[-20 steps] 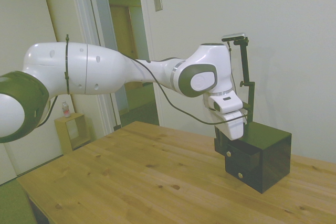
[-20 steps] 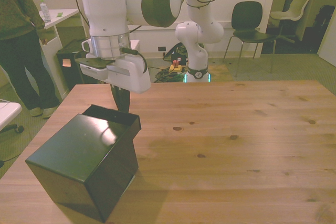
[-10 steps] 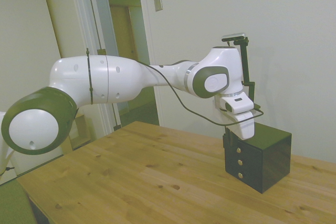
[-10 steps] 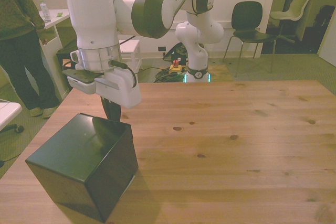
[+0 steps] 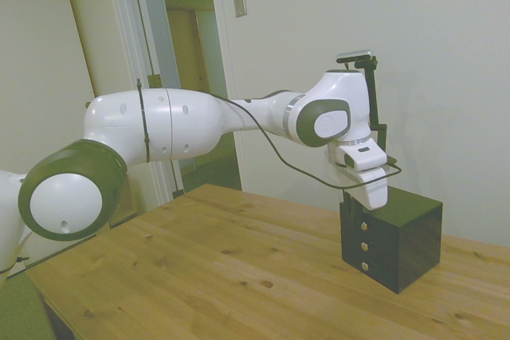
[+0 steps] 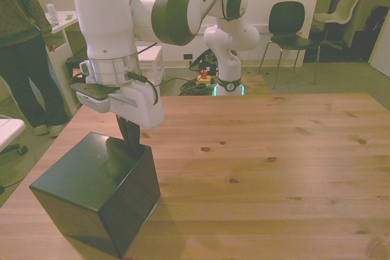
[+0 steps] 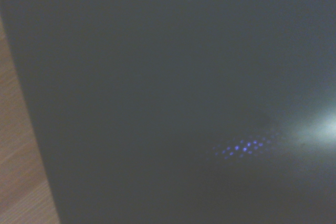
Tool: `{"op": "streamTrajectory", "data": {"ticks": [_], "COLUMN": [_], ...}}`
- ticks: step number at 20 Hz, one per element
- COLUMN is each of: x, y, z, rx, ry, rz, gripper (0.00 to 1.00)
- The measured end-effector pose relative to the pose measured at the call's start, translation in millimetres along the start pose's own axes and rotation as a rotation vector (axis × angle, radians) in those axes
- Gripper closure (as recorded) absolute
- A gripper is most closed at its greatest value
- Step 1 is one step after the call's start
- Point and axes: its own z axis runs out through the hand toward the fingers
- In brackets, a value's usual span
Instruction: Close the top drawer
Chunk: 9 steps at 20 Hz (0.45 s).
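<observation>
The black cube cabinet (image 5: 398, 246) stands on the wooden table (image 5: 207, 268), with three brass knobs in a column on its front. The top drawer (image 5: 359, 224) sits flush with the two lower fronts. In the front view the cabinet (image 6: 91, 196) shows only its top and sides, and the drawer front is hidden. My gripper (image 6: 130, 137) hangs point down at the cabinet's upper front edge. Its dark fingers read as one block, shut on nothing and touching that edge. The gripper (image 5: 347, 199) is level with the cabinet's top. The wrist view is filled by the blurred dark cabinet top (image 7: 184, 77).
A person (image 6: 21, 41) stands beyond the table at the front view's left, beside a white desk (image 6: 67, 21). Two chairs (image 6: 286, 28) stand on the floor behind the robot. Bare tabletop (image 6: 274, 168) stretches to the front view's right of the cabinet.
The top drawer, pulled out a second ago, now sits flush in the cabinet. My gripper moved toward the cabinet with the drawer front and stands at its upper edge.
</observation>
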Motion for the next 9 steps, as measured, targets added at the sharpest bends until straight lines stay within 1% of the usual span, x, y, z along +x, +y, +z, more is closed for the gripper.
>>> {"op": "streamTrajectory", "data": {"ticks": [2,5,8,9], "x": [-15.4,-42.9,-69.5,-77.0], "y": [1.2,9.2,26.6,34.5], "z": [4.6,-0.8,-26.7,-38.9], "rx": [0.0,-0.003,0.008,0.017], "ry": [0.003,-0.006,-0.026,-0.03], "rz": [-0.027,-0.071,-0.12,-0.137], "gripper": [1.0,1.0,1.0,0.0]}}
